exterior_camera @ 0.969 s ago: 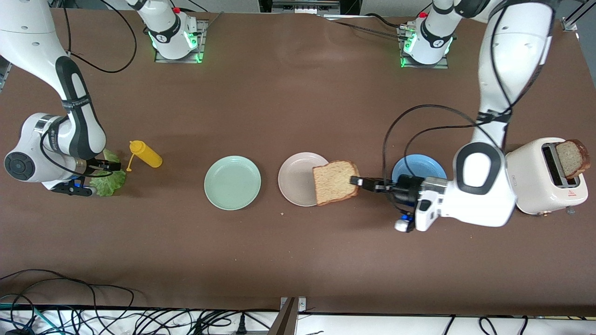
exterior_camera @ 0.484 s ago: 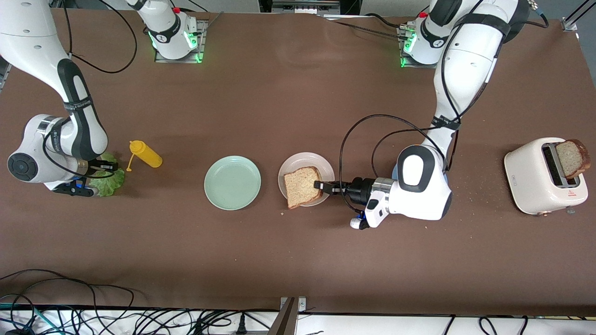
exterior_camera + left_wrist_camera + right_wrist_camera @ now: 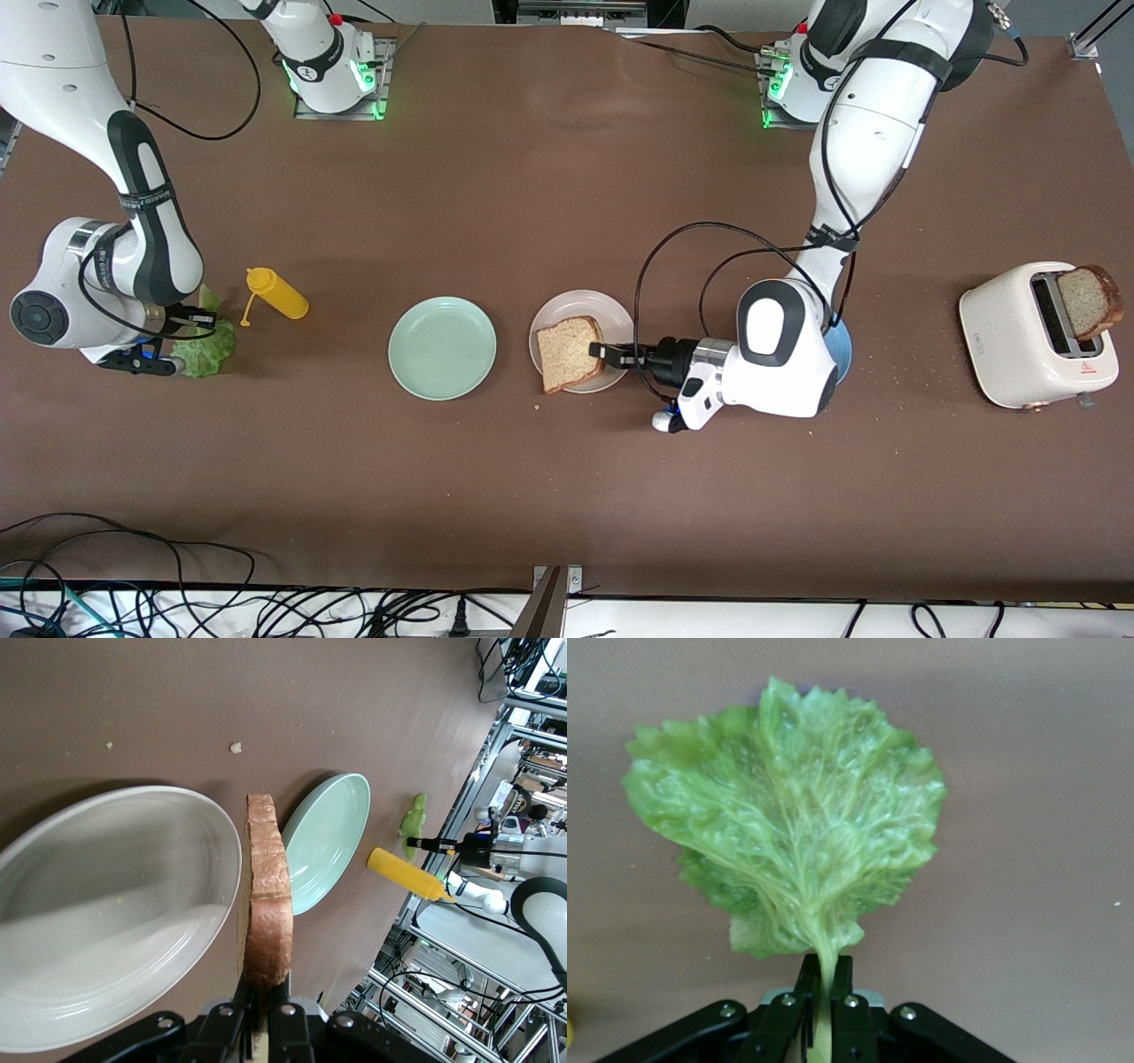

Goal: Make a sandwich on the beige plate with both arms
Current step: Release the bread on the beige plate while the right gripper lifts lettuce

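Observation:
My left gripper (image 3: 609,353) is shut on the edge of a brown bread slice (image 3: 570,353), holding it low over the beige plate (image 3: 576,306); one corner overhangs the rim. In the left wrist view the bread slice (image 3: 268,895) shows edge-on between the shut fingers of the left gripper (image 3: 263,1014), beside the beige plate (image 3: 106,904). My right gripper (image 3: 199,319) is shut on the stem of a green lettuce leaf (image 3: 208,341) at the right arm's end of the table. The lettuce leaf (image 3: 788,824) spreads flat ahead of the right gripper (image 3: 824,979). I cannot tell if the bread touches the plate.
A mint green plate (image 3: 443,347) lies beside the beige one, toward the right arm's end. A yellow squeeze bottle (image 3: 279,295) lies by the lettuce. A blue plate (image 3: 842,350) is mostly hidden under the left arm. A white toaster (image 3: 1019,337) holds another bread slice (image 3: 1088,301).
The left arm carried the bread slice from beside the blue plate to over the beige plate and lowered it. The right gripper shut on the lettuce stem.

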Controlling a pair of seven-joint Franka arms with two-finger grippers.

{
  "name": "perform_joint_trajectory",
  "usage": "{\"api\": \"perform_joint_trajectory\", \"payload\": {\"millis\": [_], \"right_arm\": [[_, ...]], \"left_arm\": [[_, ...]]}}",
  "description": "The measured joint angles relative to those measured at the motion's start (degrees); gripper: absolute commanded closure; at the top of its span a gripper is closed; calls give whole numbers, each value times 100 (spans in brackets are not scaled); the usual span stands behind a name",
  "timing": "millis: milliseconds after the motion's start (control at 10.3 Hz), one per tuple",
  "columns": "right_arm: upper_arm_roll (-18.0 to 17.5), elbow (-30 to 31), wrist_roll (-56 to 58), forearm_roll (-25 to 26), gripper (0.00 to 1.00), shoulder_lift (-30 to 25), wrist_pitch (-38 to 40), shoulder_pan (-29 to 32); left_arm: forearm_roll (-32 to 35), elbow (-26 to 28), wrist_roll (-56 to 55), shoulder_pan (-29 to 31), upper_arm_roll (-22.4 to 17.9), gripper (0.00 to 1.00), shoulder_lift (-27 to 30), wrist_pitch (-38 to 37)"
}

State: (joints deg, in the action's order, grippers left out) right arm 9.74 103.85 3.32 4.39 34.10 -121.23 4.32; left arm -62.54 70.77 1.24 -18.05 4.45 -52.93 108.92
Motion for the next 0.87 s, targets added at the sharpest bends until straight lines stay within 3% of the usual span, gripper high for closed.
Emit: {"api": "perform_joint_trajectory", "payload": {"millis": [387, 678, 775, 872], "right_arm": [[-16, -322, 288, 0, 100, -763, 482, -5], [-119, -1120, 326, -18, 100, -964, 1467, -64], [-220, -1388, 326, -22, 100, -964, 1723, -82], [-331, -1621, 325, -30, 100, -966, 1930, -95]], "left_arm": [[24, 173, 35, -29, -60, 100, -31, 10], [43, 243, 37, -29, -72, 100, -33, 10], [43, 264, 38, -28, -72, 94, -33, 10], [68, 272, 38, -29, -73, 44, -32, 10]]}}
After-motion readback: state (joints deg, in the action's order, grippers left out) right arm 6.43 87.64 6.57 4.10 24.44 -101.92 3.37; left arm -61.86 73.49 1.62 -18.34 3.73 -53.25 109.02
